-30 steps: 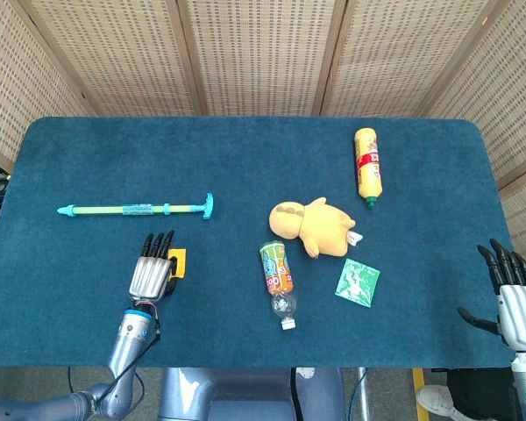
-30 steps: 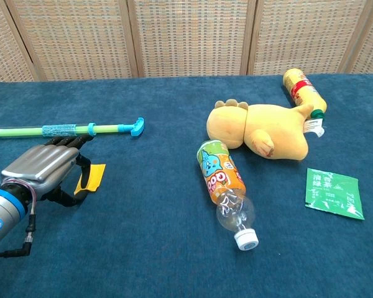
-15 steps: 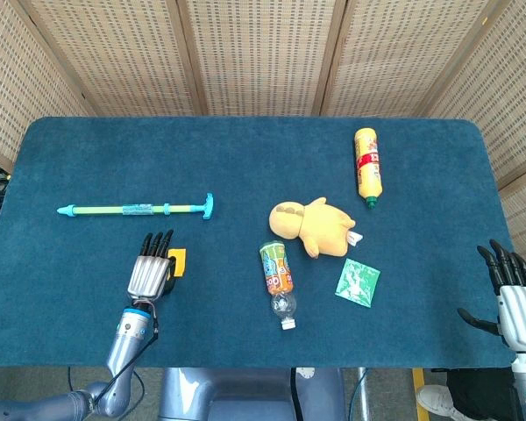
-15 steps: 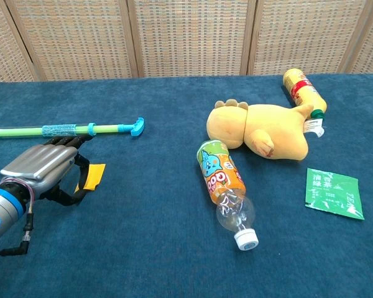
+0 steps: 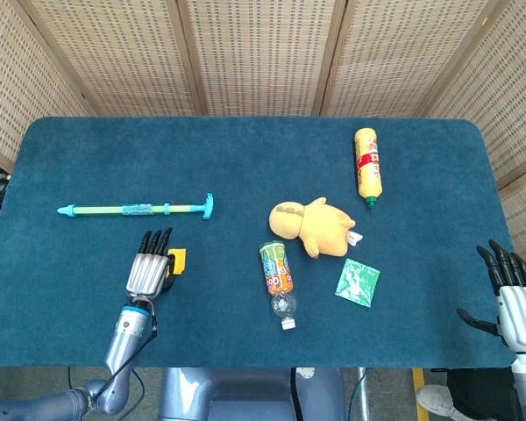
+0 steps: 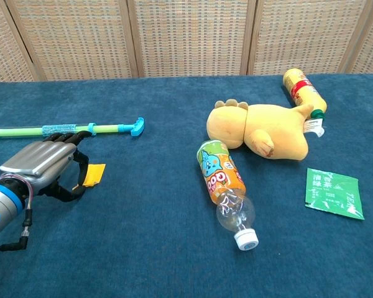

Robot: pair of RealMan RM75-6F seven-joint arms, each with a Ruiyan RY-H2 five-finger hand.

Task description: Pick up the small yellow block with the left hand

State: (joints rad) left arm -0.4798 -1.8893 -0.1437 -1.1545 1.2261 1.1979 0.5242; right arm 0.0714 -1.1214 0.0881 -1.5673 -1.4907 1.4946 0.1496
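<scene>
One small yellow block [image 5: 177, 260] is lying flat on the blue desk [image 5: 245, 158], touching or just beside the inner side of the left hand [image 5: 148, 270], toward the desk's middle. Seen from the head camera, the left hand is resting palm-down with its fingers [image 5: 155, 241] stretched forward toward the far edge. From the chest camera, the block [image 6: 94, 174] is peeking out past the thumb side of that hand [image 6: 38, 164], partly tucked under it. The thumb is curving down beside the block, but whether it is pinching the block cannot be told. The block is sitting on the cloth, not lifted.

The grasp, by this reading, is turning on a sideways relation. The block is lying to the right of the palm, not ahead of the fingertips, so the thumb and nearest finger would need to close across it. Its longer side seems to be running roughly along the line of the fingers.

The right hand [image 5: 508, 294] is waiting well apart at the desk's near right corner, fingers spread and holding nothing. The left is plainly the nearer hand.

A long cyan-and-green toy pump [image 5: 136, 210] is lying just beyond the left fingertips, close enough to be brushed.
</scene>
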